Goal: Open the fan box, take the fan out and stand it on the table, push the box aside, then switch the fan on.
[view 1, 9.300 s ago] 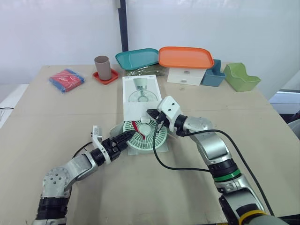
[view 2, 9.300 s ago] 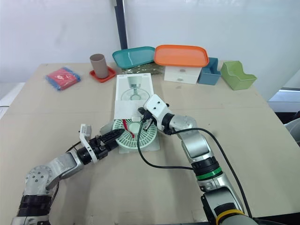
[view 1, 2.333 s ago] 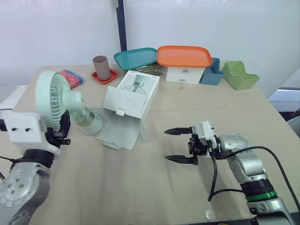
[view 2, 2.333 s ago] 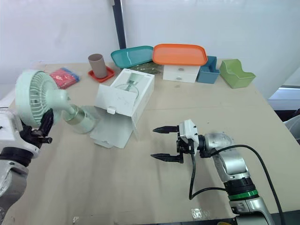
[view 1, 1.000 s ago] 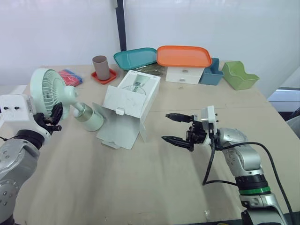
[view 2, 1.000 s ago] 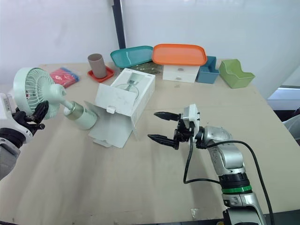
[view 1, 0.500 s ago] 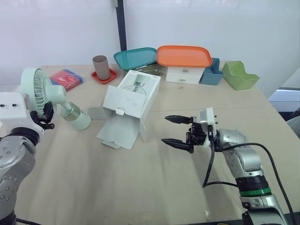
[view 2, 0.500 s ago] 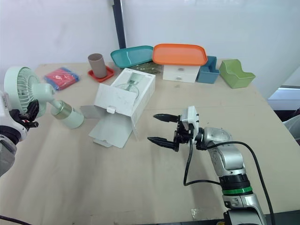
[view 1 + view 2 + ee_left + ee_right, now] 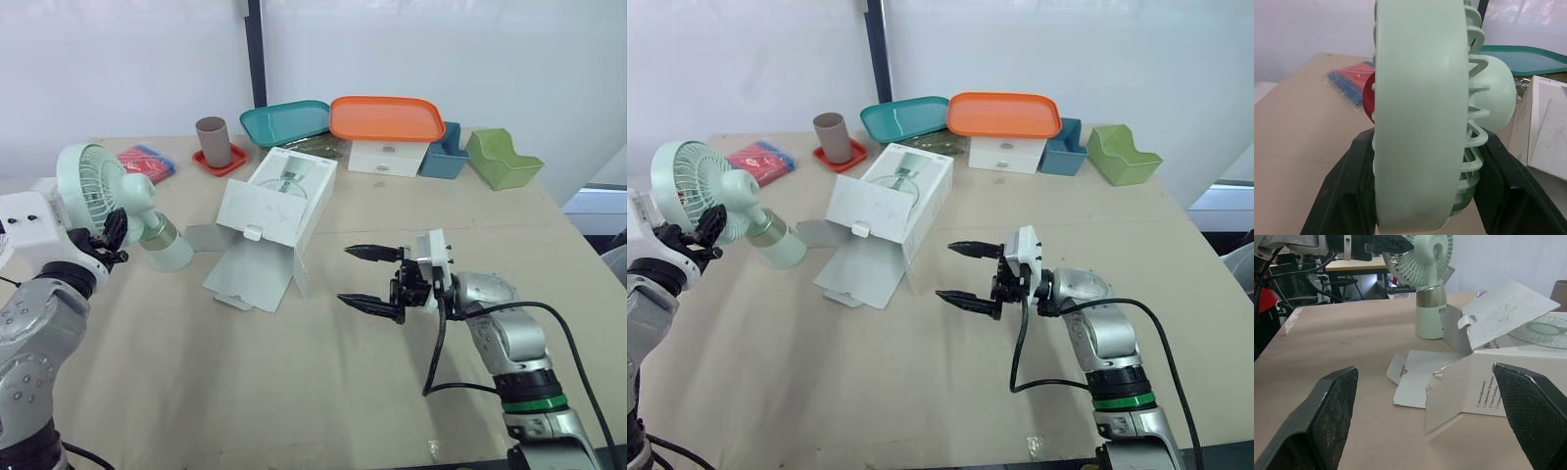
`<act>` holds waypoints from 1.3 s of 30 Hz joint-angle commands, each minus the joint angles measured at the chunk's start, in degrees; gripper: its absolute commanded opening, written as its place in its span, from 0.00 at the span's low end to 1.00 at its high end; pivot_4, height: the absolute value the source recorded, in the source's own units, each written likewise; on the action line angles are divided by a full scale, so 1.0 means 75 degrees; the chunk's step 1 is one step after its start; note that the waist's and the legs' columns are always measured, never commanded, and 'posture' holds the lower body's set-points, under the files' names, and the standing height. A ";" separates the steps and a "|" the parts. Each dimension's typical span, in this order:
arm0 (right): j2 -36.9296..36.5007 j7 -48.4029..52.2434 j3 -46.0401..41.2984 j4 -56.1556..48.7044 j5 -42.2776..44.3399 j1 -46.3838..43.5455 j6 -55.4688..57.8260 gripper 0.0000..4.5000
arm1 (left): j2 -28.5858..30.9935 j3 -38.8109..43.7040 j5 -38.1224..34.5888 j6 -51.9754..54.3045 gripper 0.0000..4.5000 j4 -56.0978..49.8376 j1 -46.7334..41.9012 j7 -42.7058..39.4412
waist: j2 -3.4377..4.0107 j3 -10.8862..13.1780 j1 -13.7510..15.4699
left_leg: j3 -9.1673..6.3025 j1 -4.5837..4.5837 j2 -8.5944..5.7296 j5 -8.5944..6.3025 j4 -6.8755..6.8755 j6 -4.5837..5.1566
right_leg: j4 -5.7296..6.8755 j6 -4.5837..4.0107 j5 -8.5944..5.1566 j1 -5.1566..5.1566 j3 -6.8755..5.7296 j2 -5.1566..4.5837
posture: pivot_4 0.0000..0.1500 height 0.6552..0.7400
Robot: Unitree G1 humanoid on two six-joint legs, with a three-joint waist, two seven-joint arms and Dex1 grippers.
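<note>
Beige desk (image 9: 294,392) w/ white wall behind is carrying the fan box (image 9: 274,201), lying open at centre, flaps splaying toward robot. L tool (image 9: 106,235) is clamping the green fan (image 9: 93,196) by its head at desk's left, base tilting toward box. R tool (image 9: 364,279) is hovering wide open, empty, right of box.

We see the mint-green fan (image 9: 93,191) tilted, just left of the white fan box (image 9: 279,201) lying with flaps open.
</note>
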 commanded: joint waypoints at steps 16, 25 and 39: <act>-0.0033 -0.0074 0.0053 -0.0356 -0.0008 -0.0046 -0.0190 1.00 | 0.0551 0.0010 0.1546 -0.0791 0.99 0.0307 0.0107 -0.1023 | -0.0002 0.0001 -0.0002 | -0.0003 -0.0001 0.0001 0.0001 0.0000 -0.0003 | 0.0010 0.0000 0.0000 -0.0007 0.0000 0.0002 | 1.00 1.00; -0.0017 -0.0040 0.0088 -0.0261 -0.0049 -0.0041 -0.0288 1.00 | 0.0250 0.0184 0.2027 -0.1501 0.99 -0.0191 0.0462 -0.1365 | -0.0003 0.0002 -0.0001 | -0.0003 -0.0002 0.0003 0.0000 0.0000 -0.0004 | 0.0009 0.0000 -0.0001 -0.0009 0.0001 0.0001 | 1.00 1.00; 0.0036 -0.0563 0.0342 -0.0732 -0.0384 -0.0103 0.0082 1.00 | 0.0325 -0.1134 0.2329 -0.3251 0.99 -0.1031 0.1180 -0.3527 | -0.0005 0.0001 -0.0014 | 0.0002 0.0000 0.0003 0.0009 -0.0001 -0.0021 | 0.0009 0.0000 -0.0001 -0.0005 0.0002 0.0003 | 1.00 1.00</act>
